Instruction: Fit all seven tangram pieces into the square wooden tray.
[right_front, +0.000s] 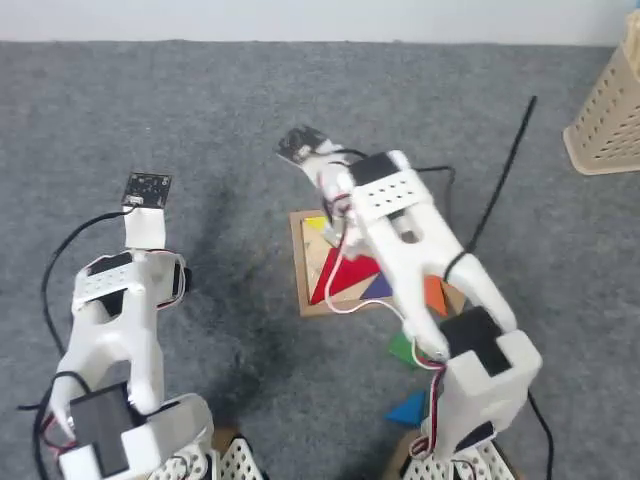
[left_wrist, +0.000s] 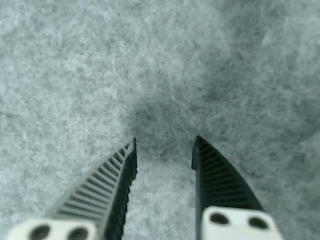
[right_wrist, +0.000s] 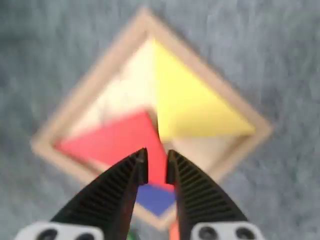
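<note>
The square wooden tray (right_front: 299, 262) lies on the grey, felt-like worktop (right_front: 220, 120), near its middle and partly under the right arm. Inside it a yellow triangle (right_front: 316, 222) fills one corner, a red triangle (right_front: 345, 278) lies beside it, and a bluish-purple piece (right_front: 381, 290) sits at the near rim. The rest of the tray floor shows bare pale wood. The right wrist view looks straight down on the tray, where yellow and red meet at the centre. There the right tool (right_wrist: 156, 162) hangs above the red triangle with only a narrow gap between its fingers, gripping nothing. The high view adds the loose pieces: an orange piece (right_front: 435, 295) just beside the tray's right edge, a green piece (right_front: 402, 349) nearer the arm's base, and a blue piece (right_front: 408, 408) nearer still. The right arm's white body covers much of the tray there. The left tool (left_wrist: 164, 150) hovers over bare worktop, well apart from the tray, its fingers moderately spread and empty. A beige perforated container (right_front: 608, 105) stands at the far right edge.
</note>
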